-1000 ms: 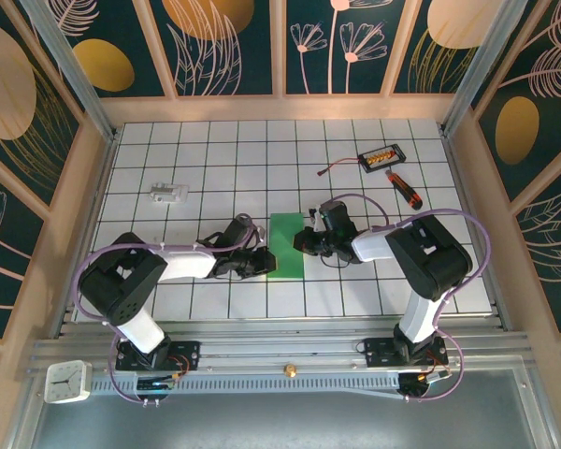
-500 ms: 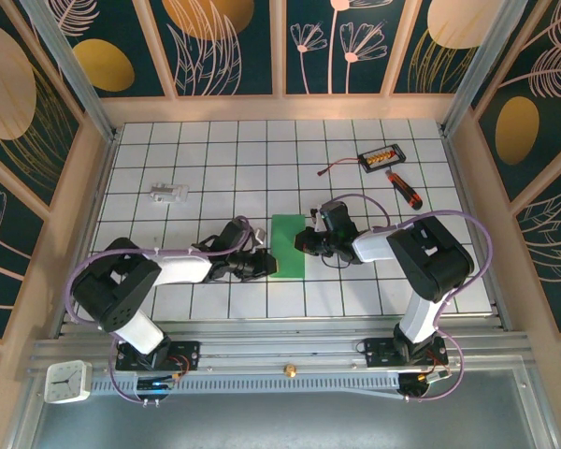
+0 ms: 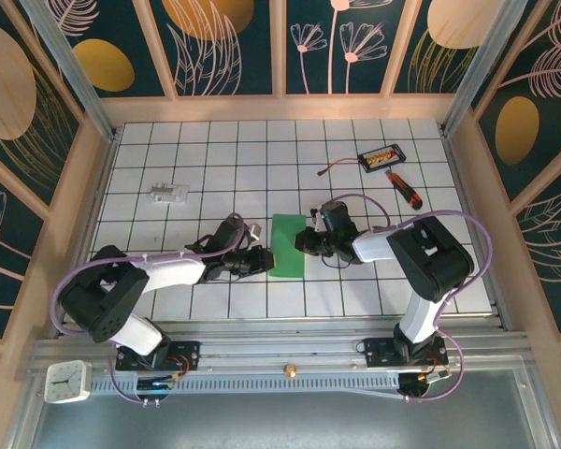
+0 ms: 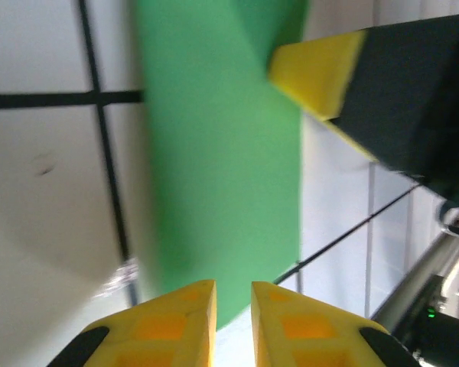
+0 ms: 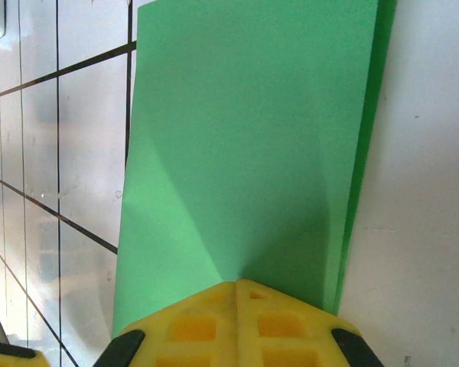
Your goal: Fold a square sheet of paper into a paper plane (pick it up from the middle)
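The square sheet of paper [image 3: 287,246] lies on the tiled table, folded into a bright-green upright rectangle. In the right wrist view the sheet [image 5: 245,138] shows a lower layer peeking out along its right edge. My right gripper [image 3: 305,241] is shut, its tips [image 5: 237,287] pressing down on the sheet near its right edge. My left gripper [image 3: 262,260] sits low at the sheet's lower left edge. Its yellow tips [image 4: 233,302] stand a narrow gap apart with nothing between them, just short of the green sheet [image 4: 222,153]. A right fingertip [image 4: 317,65] rests on the far side.
A small black box with orange parts [image 3: 381,156] and a black-and-orange screwdriver [image 3: 404,190] lie at the back right, with a red wire [image 3: 337,166] beside them. A small white object [image 3: 168,194] sits at the back left. Wooden walls ring the table.
My left gripper has lifted a little by the sheet's left edge, and its elbow has swung out left. The right gripper and the sheet have stayed put.
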Tool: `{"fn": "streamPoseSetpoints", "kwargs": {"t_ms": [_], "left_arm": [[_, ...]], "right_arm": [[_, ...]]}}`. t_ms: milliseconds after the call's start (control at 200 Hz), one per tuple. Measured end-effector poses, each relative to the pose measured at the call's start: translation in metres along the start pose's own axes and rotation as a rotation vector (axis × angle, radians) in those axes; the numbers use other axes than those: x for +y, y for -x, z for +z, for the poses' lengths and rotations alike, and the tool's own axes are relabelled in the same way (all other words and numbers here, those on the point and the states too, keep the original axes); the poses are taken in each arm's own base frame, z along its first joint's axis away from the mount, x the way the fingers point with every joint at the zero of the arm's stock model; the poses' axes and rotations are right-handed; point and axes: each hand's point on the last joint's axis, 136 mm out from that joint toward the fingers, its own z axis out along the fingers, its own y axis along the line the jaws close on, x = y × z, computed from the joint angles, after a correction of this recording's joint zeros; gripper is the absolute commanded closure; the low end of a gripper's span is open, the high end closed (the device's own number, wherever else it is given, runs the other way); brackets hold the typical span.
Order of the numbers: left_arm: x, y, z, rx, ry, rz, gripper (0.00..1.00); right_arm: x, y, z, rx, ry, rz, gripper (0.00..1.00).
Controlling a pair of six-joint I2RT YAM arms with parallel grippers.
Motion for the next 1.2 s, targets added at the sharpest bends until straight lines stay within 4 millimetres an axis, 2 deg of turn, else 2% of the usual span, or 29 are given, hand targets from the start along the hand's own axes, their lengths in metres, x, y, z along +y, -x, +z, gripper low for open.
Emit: {"fn": "streamPoseSetpoints", "kwargs": {"t_ms": [115, 225, 445, 686, 761, 926, 1201], "left_arm": [[-0.006, 0.006, 0.007, 0.004, -0.012, 0.007, 0.80], [-0.003, 0.013, 0.017, 0.006, 0.007, 0.004, 0.83], [0.034, 0.022, 0.020, -0.014, 0.086, -0.054, 0.87], [0.038, 0.024, 0.013, -0.034, 0.113, -0.009, 0.85], [0.034, 0.026, 0.005, -0.048, 0.114, 0.001, 0.83], [0.007, 0.038, -0.006, -0.089, 0.033, 0.033, 0.83], [-0.003, 0.045, 0.015, -0.038, -0.016, 0.019, 0.92]], "right_arm": [[0.000, 0.000, 0.000, 0.000, 0.000, 0.000, 1.00], [0.000, 0.000, 0.000, 0.000, 0.000, 0.000, 1.00], [0.000, 0.000, 0.000, 0.000, 0.000, 0.000, 1.00], [-0.001, 0.000, 0.000, -0.002, -0.003, 0.000, 1.00], [-0.001, 0.000, 0.000, -0.002, -0.003, -0.001, 1.00], [-0.001, 0.000, 0.000, -0.002, -0.003, -0.003, 1.00], [-0.001, 0.000, 0.000, -0.002, -0.004, -0.003, 1.00]]}}
